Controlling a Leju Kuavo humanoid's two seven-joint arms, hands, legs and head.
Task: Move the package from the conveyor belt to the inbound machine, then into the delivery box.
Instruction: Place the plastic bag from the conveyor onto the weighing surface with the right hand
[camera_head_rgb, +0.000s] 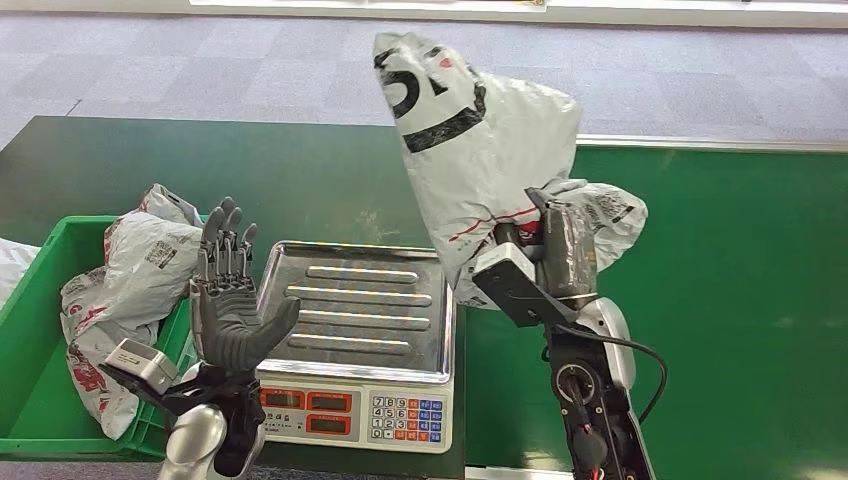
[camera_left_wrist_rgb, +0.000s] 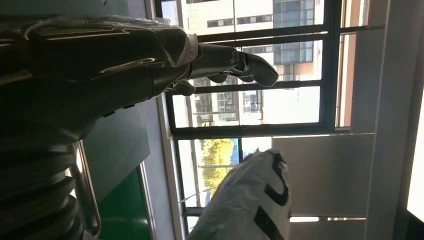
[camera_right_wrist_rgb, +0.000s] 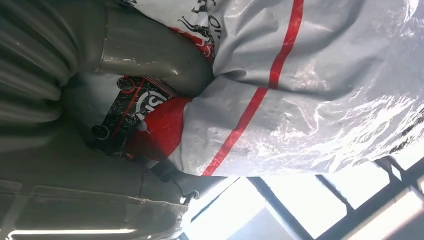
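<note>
On the green conveyor belt (camera_head_rgb: 740, 300) nothing is left: the package (camera_head_rgb: 480, 150) is gripped aloft by the right hand (camera_head_rgb: 545, 250), apparently near the scale (camera_head_rgb: 350, 300), weighing and green crate (camera_head_rgb: 30, 330) pending; left hand (camera_head_rgb: 235, 310) spread, holding nothing.

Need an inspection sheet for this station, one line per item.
Surface: green conveyor belt, bare where visible.
Job's things: grey package held up above the belt; scale with empty steel pan; green bin.
Clutter: two bagged parcels in the bin.
Hands: right hand grips the package's lower end; left hand raised, fingers apart, holding nothing.
Cables: black cable looping off the right forearm.
Surroundings: grey carpet; windows.
</note>
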